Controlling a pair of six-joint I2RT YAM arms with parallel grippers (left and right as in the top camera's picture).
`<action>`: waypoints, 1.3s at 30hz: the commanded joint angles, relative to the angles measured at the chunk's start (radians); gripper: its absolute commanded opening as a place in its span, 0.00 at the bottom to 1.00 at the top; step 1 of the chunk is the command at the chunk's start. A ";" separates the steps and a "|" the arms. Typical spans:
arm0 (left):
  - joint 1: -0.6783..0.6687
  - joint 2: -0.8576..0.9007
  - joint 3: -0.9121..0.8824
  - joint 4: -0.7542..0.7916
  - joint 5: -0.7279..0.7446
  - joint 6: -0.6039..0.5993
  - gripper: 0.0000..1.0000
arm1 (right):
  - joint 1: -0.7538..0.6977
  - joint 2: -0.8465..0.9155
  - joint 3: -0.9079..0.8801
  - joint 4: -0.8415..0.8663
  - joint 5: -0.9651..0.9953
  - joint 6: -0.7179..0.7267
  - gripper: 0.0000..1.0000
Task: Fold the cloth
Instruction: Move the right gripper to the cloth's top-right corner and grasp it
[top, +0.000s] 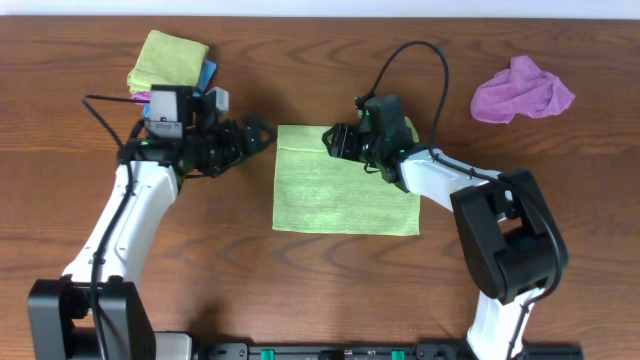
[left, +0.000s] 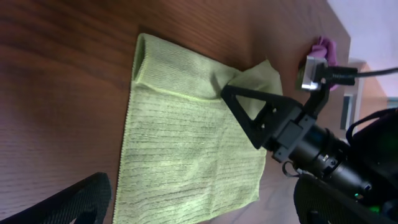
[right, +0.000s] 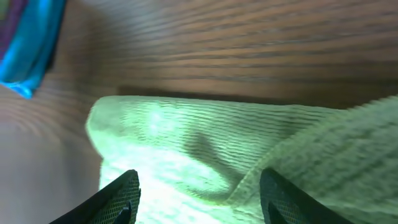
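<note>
At table centre: lime-green cloth (top: 340, 185) mid-fold; right gripper (top: 335, 141) half-open over far edge, left gripper (top: 260, 136) wide, empty; next, pinch edge.

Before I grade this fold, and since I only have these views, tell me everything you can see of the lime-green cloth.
The lime-green cloth is a fuzzy, ribbed microfibre towel lying flat in the middle of the wooden table, roughly rectangular. Its far edge is folded over into a narrow doubled strip, and a flap bunches up there. The right gripper, fingers apart, rests on that far edge beside the flap.
</note>
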 joint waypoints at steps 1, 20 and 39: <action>0.013 -0.013 0.029 0.000 0.023 -0.004 0.95 | -0.001 -0.017 0.008 0.001 -0.063 0.022 0.62; 0.013 -0.013 0.028 0.000 0.021 -0.004 0.95 | 0.059 -0.042 0.008 -0.154 0.028 0.029 0.64; 0.013 -0.013 0.028 0.000 0.020 0.000 0.95 | 0.057 0.017 0.008 -0.024 0.149 -0.016 0.32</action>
